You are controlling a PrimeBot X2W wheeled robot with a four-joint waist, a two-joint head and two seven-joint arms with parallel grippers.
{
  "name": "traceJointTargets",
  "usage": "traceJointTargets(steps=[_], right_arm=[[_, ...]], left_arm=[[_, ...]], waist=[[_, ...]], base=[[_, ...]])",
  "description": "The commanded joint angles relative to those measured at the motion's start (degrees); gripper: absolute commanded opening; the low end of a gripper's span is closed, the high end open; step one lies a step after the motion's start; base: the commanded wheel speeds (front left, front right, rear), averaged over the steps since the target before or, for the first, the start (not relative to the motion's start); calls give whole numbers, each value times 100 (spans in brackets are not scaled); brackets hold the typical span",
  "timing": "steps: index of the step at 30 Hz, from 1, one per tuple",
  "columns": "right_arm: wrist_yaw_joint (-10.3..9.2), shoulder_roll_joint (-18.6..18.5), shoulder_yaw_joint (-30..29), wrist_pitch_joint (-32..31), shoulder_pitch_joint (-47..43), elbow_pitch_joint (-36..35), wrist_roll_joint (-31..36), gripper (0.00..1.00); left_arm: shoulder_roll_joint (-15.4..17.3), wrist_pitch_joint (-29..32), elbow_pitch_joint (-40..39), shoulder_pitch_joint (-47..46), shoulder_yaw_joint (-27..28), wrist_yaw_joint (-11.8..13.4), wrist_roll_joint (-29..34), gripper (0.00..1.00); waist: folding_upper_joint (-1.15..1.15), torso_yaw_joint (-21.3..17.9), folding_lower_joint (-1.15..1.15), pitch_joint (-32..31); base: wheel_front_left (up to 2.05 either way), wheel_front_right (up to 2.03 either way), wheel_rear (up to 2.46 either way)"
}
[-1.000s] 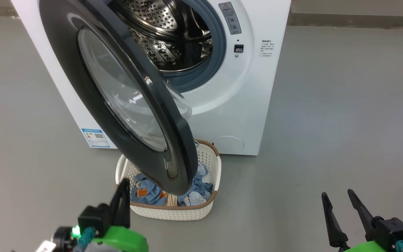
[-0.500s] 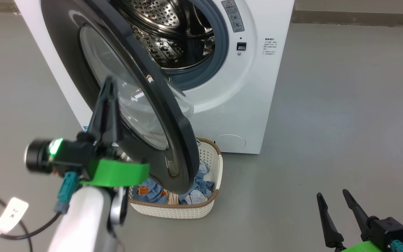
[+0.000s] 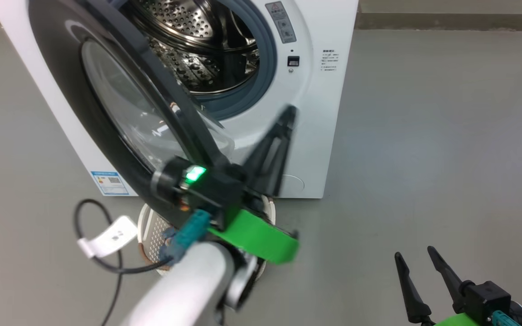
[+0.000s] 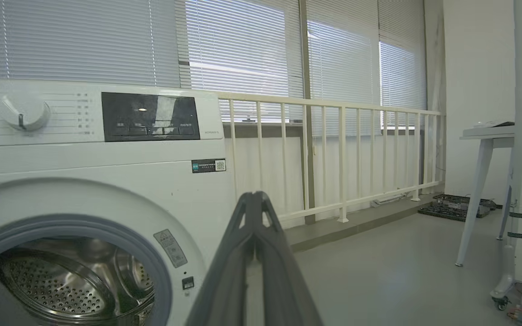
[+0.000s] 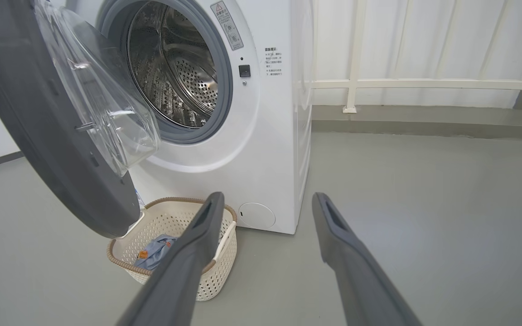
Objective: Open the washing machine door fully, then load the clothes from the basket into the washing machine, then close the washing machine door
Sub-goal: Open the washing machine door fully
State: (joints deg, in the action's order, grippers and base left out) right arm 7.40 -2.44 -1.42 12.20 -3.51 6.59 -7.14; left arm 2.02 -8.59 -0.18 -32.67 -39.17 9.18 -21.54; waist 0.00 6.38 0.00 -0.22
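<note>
While the door [image 3: 120, 117] hangs only part open over the basket [image 3: 151, 226], the left pincer [image 3: 289, 113] is pressed shut, raised on the door's inner side in front of the machine [image 3: 329, 136]. Best play, I'd say: lay those closed fingers [image 3: 270, 154] against the door's inner face and sweep left, slow and steady, clear of the glass bowl [image 5: 107, 104]. Right pincer [image 3: 414, 251] hangs spread wide, low. Clothes [image 5: 154, 256] sit in the basket.

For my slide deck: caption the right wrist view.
Open right gripper faces the washing machine, its door hanging open over the basket holding the clothes.
</note>
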Motion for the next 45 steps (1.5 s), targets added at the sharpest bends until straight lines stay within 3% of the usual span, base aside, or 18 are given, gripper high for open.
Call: traceJointTargets(steps=[1,6,11,28,45], right_arm=[[9,-43,182,27,216,-109,-20,100],[9,-43,242,13,243,-82,-11,100],[9,-43,254,-1,240,-68,-26,100],[9,-43,213,-13,299,-6,-30,100],[9,-43,178,-12,300,-19,-63,100]], left_arm=[[87,49,-74,-307,6,66,-162,0],[87,132,286,-324,-669,165,-736,0],[87,117,933,-329,-926,359,-982,0],[86,-221,2656,-475,-794,582,-1428,0],[123,-319,2933,-356,-682,584,-1848,0]], waist=[[0,-35,0,15],[0,-81,0,40],[0,-94,0,63],[0,-41,0,141],[0,17,0,181]], base=[[0,0,0],[0,0,0],[0,0,0],[0,0,0],[0,0,0]])
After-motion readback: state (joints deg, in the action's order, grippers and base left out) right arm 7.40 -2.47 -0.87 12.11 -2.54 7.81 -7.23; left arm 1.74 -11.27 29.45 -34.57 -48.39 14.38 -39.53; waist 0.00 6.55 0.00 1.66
